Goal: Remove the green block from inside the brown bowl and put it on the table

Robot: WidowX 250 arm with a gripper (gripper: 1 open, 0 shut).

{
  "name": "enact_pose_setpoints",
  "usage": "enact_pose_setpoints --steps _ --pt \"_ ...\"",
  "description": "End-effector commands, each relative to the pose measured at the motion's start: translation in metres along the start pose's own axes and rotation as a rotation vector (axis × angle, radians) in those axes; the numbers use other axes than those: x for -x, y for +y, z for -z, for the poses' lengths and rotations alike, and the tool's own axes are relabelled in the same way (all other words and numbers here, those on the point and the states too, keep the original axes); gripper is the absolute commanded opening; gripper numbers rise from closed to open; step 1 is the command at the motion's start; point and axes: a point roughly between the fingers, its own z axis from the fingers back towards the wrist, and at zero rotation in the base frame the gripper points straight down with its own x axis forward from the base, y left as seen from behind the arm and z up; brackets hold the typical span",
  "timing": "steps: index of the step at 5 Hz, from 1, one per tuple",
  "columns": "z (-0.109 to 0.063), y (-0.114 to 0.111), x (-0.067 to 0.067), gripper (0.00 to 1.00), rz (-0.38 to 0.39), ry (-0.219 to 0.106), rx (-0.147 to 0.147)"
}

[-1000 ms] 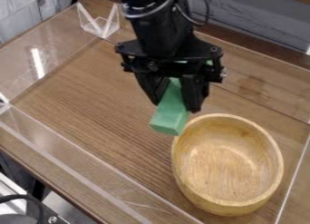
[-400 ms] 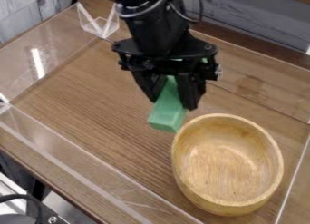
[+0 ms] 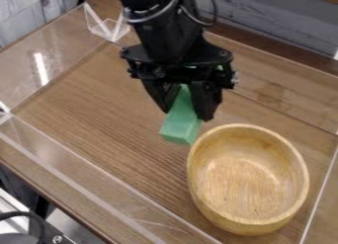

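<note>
The green block (image 3: pixel 181 123) hangs tilted in the air just left of the brown bowl (image 3: pixel 247 178), above the table (image 3: pixel 93 110). My gripper (image 3: pixel 185 102) is shut on the green block's upper end, its black fingers on either side of it. The bowl's inside is bare wood grain. The block's lower end sits close to the bowl's left rim, clear of the tabletop.
Low clear acrylic walls (image 3: pixel 79 179) edge the table at the front and left. A small clear stand (image 3: pixel 106 26) sits at the back left. The black arm (image 3: pixel 165 26) rises behind the gripper.
The gripper and the green block have shifted very slightly to the left, away from the bowl. The grip is unchanged.
</note>
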Motion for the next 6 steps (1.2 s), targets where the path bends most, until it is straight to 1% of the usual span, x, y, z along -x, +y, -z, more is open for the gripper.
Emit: enact_pose_setpoints --steps 1,2,3,4,6 --pt "-0.008 0.000 -0.007 0.00 0.012 -0.051 0.008" --pt "-0.007 0.015 -0.008 0.00 0.014 -0.053 -0.005" --pt "-0.003 0.033 -0.012 0.00 0.034 -0.053 -0.019" --pt "0.004 0.048 -0.016 0.00 0.048 -0.054 -0.037" --pt "0.017 0.066 -0.030 0.00 0.053 -0.061 -0.065"
